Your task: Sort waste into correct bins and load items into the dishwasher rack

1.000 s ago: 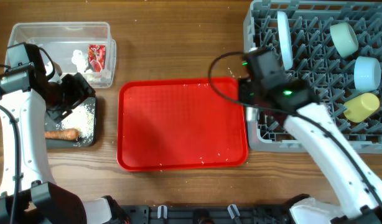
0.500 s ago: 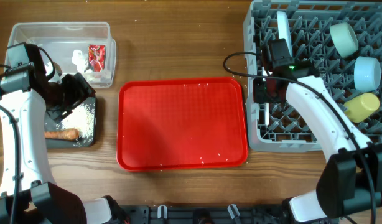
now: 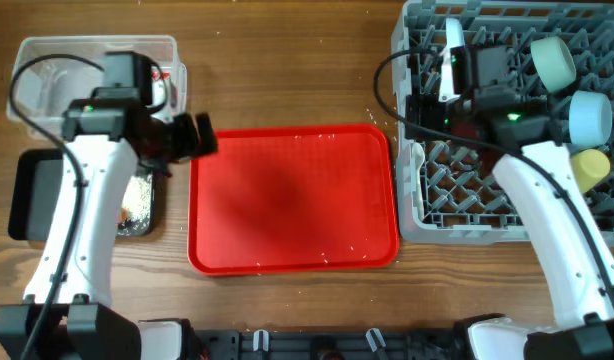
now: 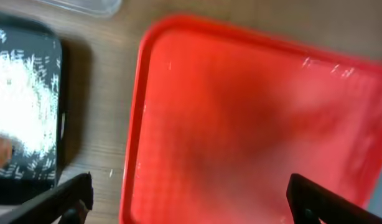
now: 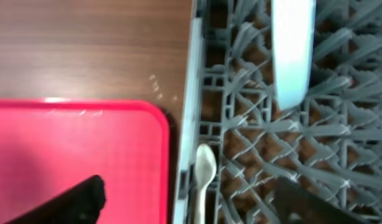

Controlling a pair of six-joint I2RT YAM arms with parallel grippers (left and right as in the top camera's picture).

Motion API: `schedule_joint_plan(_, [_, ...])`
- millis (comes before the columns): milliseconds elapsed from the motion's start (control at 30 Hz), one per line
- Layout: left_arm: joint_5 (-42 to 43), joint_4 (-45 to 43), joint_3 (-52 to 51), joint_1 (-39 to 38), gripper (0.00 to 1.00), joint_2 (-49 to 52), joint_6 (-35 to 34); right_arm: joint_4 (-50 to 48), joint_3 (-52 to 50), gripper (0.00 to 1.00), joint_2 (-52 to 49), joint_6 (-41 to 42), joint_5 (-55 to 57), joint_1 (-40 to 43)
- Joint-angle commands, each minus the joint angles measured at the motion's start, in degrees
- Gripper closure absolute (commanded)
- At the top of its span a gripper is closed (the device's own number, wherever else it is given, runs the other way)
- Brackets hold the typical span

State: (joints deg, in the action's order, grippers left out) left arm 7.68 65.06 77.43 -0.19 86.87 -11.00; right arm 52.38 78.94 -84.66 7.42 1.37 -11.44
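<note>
My right gripper (image 3: pixel 437 115) (image 5: pixel 197 208) hangs open over the left part of the grey dishwasher rack (image 3: pixel 507 190) (image 5: pixel 340 124), holding nothing. Below it, the white spoon (image 5: pixel 204 177) lies along the rack's left wall. In the rack stand the pale-blue plate (image 3: pixel 453 55) (image 5: pixel 293 56), green bowl (image 3: pixel 553 60), blue bowl (image 3: pixel 590 115) and yellow cup (image 3: pixel 588 168). My left gripper (image 3: pixel 192 135) (image 4: pixel 191 208) is open and empty above the left edge of the red tray. The black tray (image 3: pixel 37 195) (image 4: pixel 57 74) holds rice (image 3: pixel 139 195) (image 4: pixel 17 106) and a carrot piece (image 3: pixel 122 215). The clear tub (image 3: pixel 47 70) holds the red wrapper (image 3: pixel 165 78).
The red serving tray (image 3: pixel 287 200) (image 4: pixel 253 124) (image 5: pixel 73 155) lies in the middle, with a few white grains near its front and right edges. Bare wood shows between it and the rack. My left arm crosses over the tub and the black tray.
My right gripper opened, left the spoon in the rack and drew back toward the far side. My left arm swung right from the black tray to the red tray's left edge.
</note>
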Motion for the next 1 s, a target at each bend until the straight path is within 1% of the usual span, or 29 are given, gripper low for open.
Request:
schedule_joint_plan(0, [-4.98, 5.88, 0.17, -0.85, 0.00, -1.01, 0.87, 4.52, 0.98, 0.00, 1.33, 0.15, -7.96, 2.40])
schedule_joint_plan(67, [-5.01, 9.22, 0.02, -0.61, 0.00, -2.10, 0.26, 6.93, 0.98, 0.00, 2.71, 0.04, -8.79, 3.26])
schedule_joint_plan(100, [-5.01, 9.49, -0.26, -0.61, 0.00, -3.02, 0.28, 7.76, 0.98, 0.00, 3.82, 0.07, -8.76, 3.30])
schedule_joint_plan(200, [-4.98, 6.14, -4.04, -0.72, 0.00, -11.10, 0.28, 7.26, -1.25, 0.00, 9.73, 0.09, -8.74, 3.28])
schedule_joint_plan(300, [-5.03, -0.76, -12.00, -0.72, 0.00, -25.46, 0.31, 0.52, -10.23, 0.00, 19.82, 0.07, -8.74, 3.28])
schedule_joint_plan(400, [-4.94, -6.21, -20.79, -0.72, 0.00, -41.27, -0.59, -6.36, -21.33, 0.00, 32.57, 0.13, -8.11, 3.28])
schedule_joint_plan(433, [-4.96, -7.30, -22.97, -0.72, 0.00, -46.05, -1.86, -7.39, -24.02, 0.00, 36.63, 0.85, -6.88, 3.28])
schedule_joint_plan(500, [-4.79, -9.01, -25.11, -0.72, 0.00, -53.40, -1.90, -6.16, -27.26, 0.00, 44.00, 3.28, -4.20, 3.28])
schedule_joint_plan(600, [-4.76, -8.26, -25.14, -0.72, 0.00, -59.19, -1.86, -1.01, -27.69, 0.00, 49.27, 3.23, -4.22, 3.28])
schedule_joint_plan(667, [-4.76, -6.08, -25.14, -0.72, 0.00, -61.48, -1.86, 1.18, -27.69, 0.00, 50.23, 3.23, -4.22, 3.28])
schedule_joint_plan(867, [-4.76, -0.46, -25.14, -0.72, 0.00, -61.68, -1.86, 1.66, -27.69, 0.00, 49.05, 3.23, -4.22, 3.28])
schedule_joint_plan(967, [-4.76, 0.22, -25.14, -0.72, 0.00, -61.68, -1.86, 1.66, -27.69, 0.00, 48.57, 3.23, -4.22, 3.28])
